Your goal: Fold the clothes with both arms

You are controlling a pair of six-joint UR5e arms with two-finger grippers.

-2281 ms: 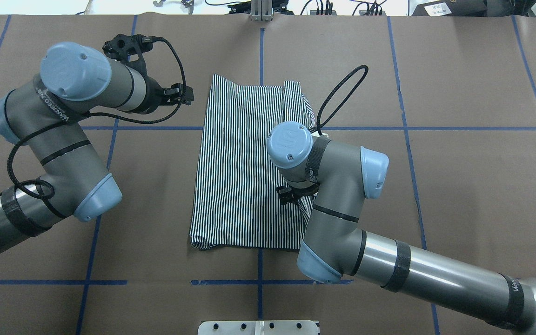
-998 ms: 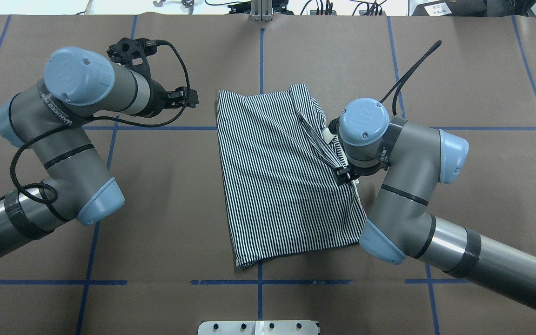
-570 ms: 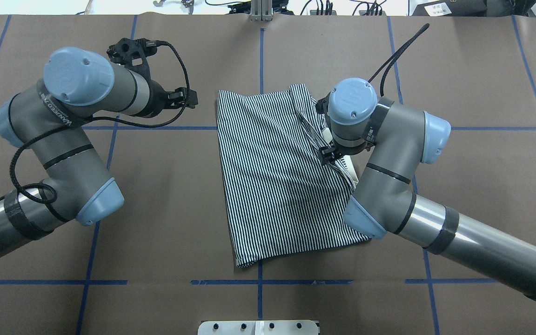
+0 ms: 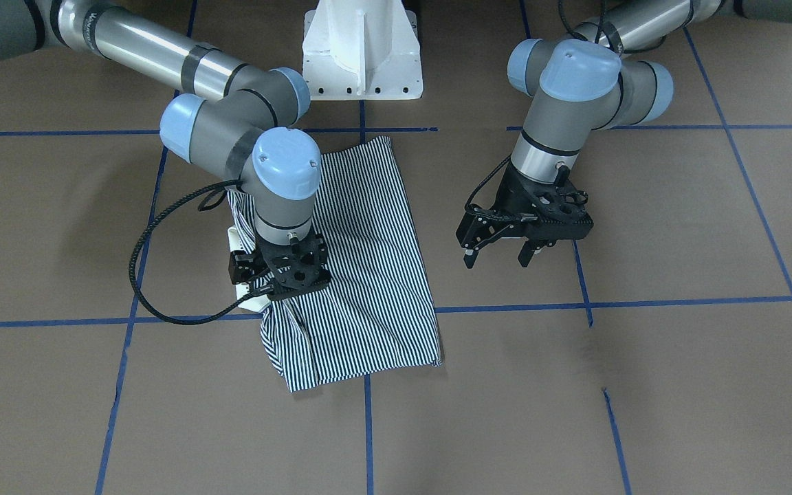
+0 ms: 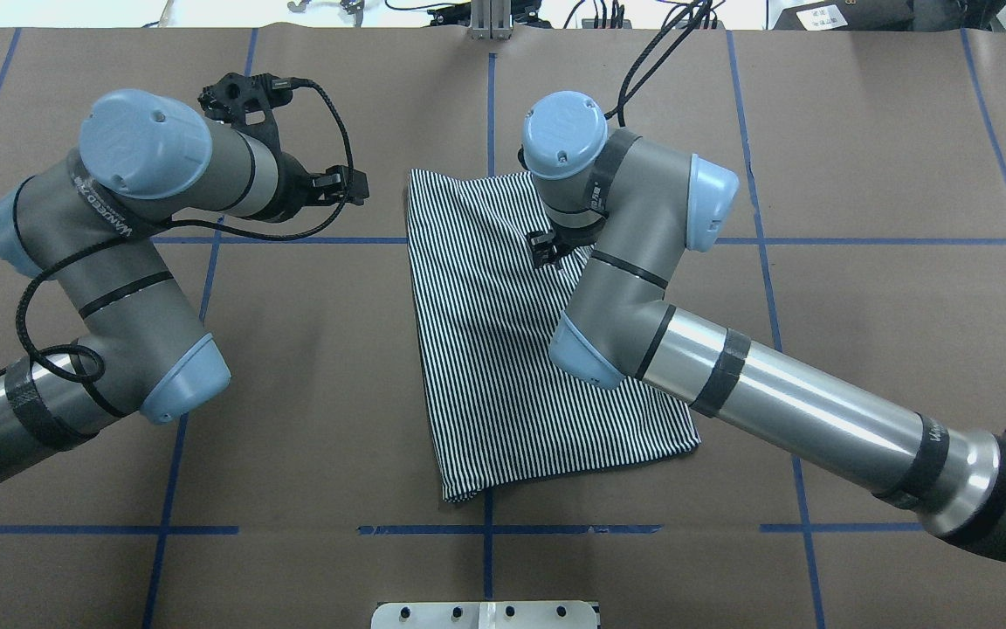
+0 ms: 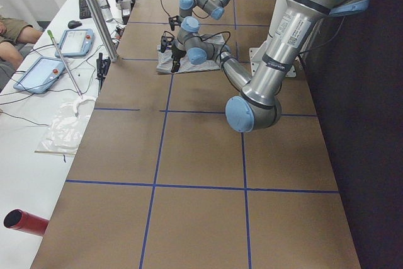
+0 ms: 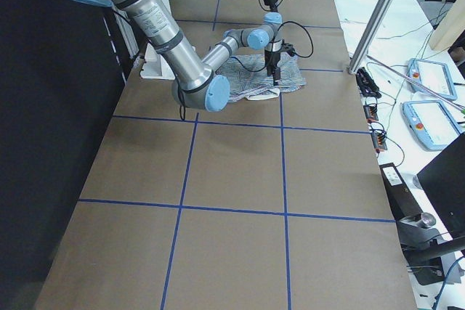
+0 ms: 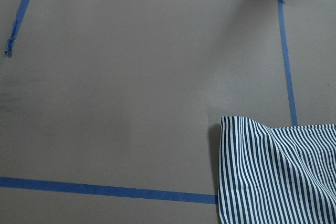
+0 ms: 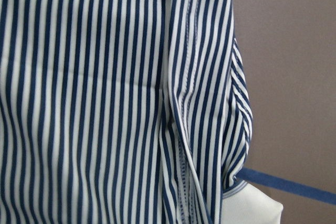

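The shirt (image 5: pixel 503 349) is found mid-frame on the counter (image 5: pixel 861 332), folded lengthwise into a narrow panel; crosswise folds are judged still to be made. The right gripper (image 4: pixel 274 293) is set low on the bunched collar edge, and its closure cannot be told. The left gripper (image 4: pixel 497 259) is held apart, off the cloth.

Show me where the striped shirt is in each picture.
Front-facing: shirt left of centre.
Overhead: shirt at centre.
Exterior left: shirt far, upper middle.
Exterior right: shirt far, upper middle.
Left wrist: shirt bottom right.
Right wrist: shirt fills most.
Shared landmark: blue tape line under it.
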